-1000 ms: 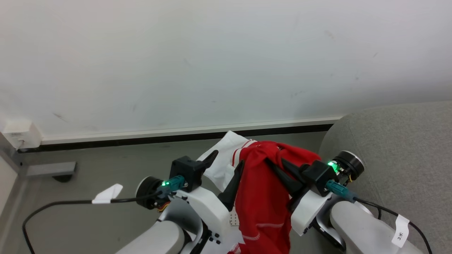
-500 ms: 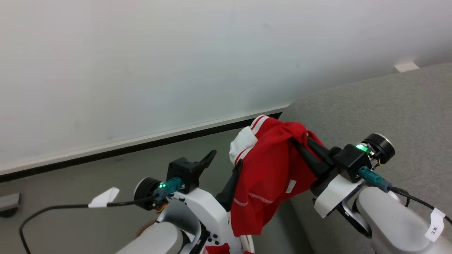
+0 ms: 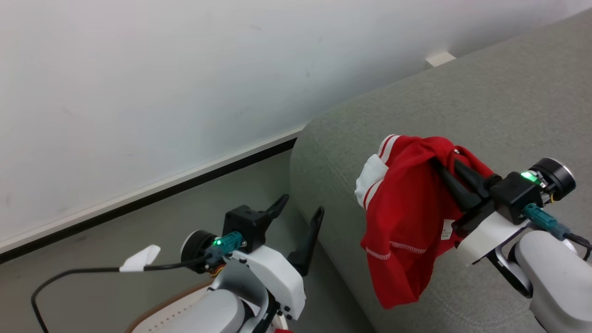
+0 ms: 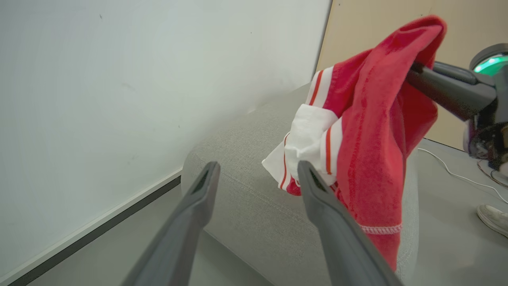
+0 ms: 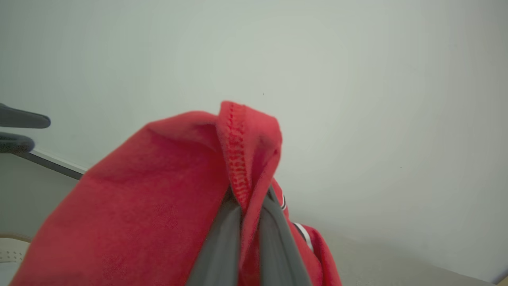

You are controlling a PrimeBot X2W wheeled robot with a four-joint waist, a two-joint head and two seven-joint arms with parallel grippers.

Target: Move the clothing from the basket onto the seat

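The red clothing [image 3: 407,217] with white striped panels hangs from my right gripper [image 3: 446,162], which is shut on a fold of it, above the left part of the grey seat [image 3: 462,92]. In the right wrist view both fingers [image 5: 274,238] pinch the clothing [image 5: 158,206] at its stitched hem. My left gripper [image 3: 300,206] stands open and empty over the floor, left of the seat's edge. The left wrist view has the left gripper [image 4: 258,167] in front of the hanging clothing [image 4: 377,119] and the seat [image 4: 238,198]. The basket's [image 3: 157,309] brown rim shows under the left arm.
A white wall [image 3: 185,69] with a dark skirting strip runs behind the seat. Grey floor [image 3: 115,231] lies to the left, with my left arm's black cable [image 3: 69,268] above it. A white shoe [image 4: 492,218] and a thin white cable [image 4: 448,171] lie on the floor beyond the seat.
The head view has swung right, bringing much more of the seat in. The right gripper has carried the clothing right, away from the left gripper, from over the floor to over the seat's left part.
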